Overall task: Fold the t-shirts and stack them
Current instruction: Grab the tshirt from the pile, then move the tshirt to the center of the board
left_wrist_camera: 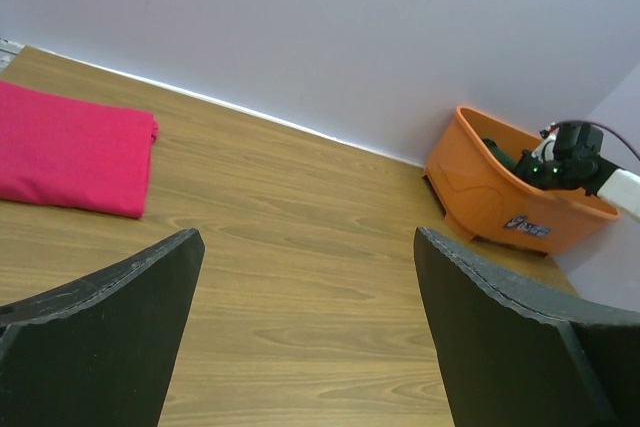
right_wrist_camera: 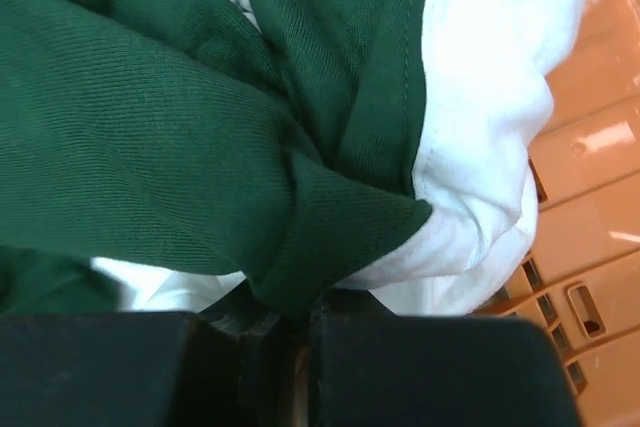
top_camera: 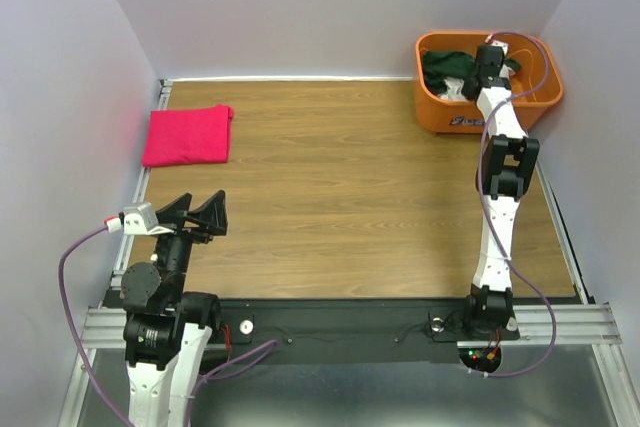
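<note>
One wrist view shows right claw (right_wrist_camera: 296,339) pinching green-and-white t-shirt (right_wrist_camera: 150,127); left claw (left_wrist_camera: 307,245) wide.

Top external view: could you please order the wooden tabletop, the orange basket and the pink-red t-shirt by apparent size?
1. wooden tabletop, by far the largest.
2. orange basket.
3. pink-red t-shirt, folded, somewhat smaller.
The basket stands taller, so nearness to the camera may flatter it slightly.

Plain pink-red tee (top_camera: 187,135); green-white tee (right_wrist_camera: 200,117) (fine twill); orange basket (top_camera: 447,119); wood-grain table (top_camera: 350,207).
</note>
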